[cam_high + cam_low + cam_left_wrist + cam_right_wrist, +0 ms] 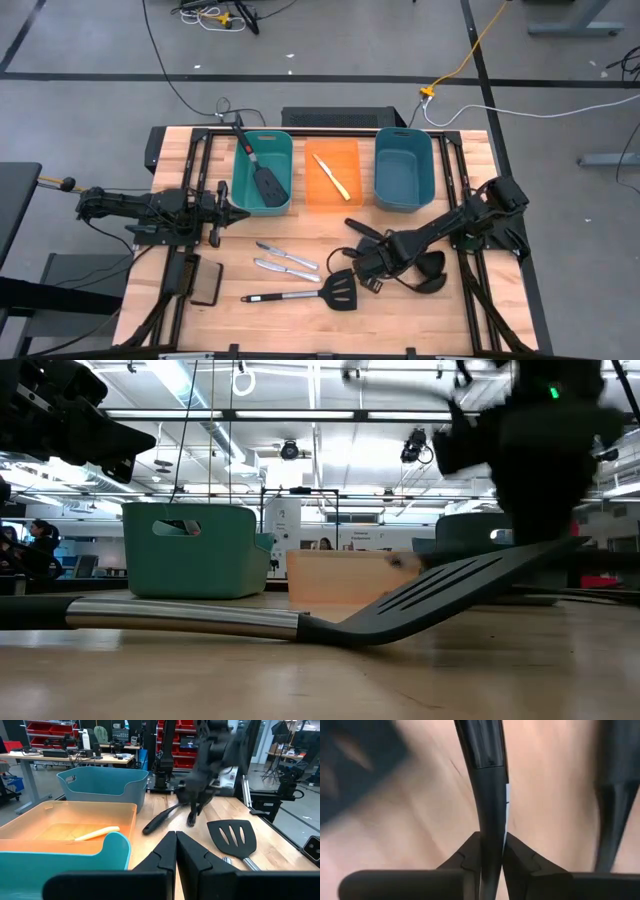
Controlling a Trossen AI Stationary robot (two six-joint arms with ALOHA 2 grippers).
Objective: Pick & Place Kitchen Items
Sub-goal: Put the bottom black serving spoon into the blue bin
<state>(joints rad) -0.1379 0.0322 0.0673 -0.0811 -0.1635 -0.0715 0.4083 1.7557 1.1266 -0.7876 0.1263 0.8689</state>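
Note:
My right gripper (376, 258) points down over the table's right half, shut on a black ladle (165, 817). A second black handle (615, 795) lies right beside it. One black slotted spatula (305, 294) lies flat on the table near the front, with two silver knives (286, 260) just behind it. Another spatula (262, 172) leans in the left teal bin (285, 145), its handle over the far rim. A pale-yellow knife (333, 176) lies in the orange bin (352, 150). My left gripper (240, 212) hangs shut and level at the left, holding nothing. My right gripper pinches the ladle's black handle (492, 820) between its two fingers, coming from above and pointing down, with the fingers across the handle. In the left wrist view the handle slants, its free end (149, 827) low by the table; whether it touches the wood I cannot tell.
A blue bin (403, 168) stands at the back right, next to the orange one. A flat black pad (205, 280) lies at the front left. Bare wood shows between the bins and the knives.

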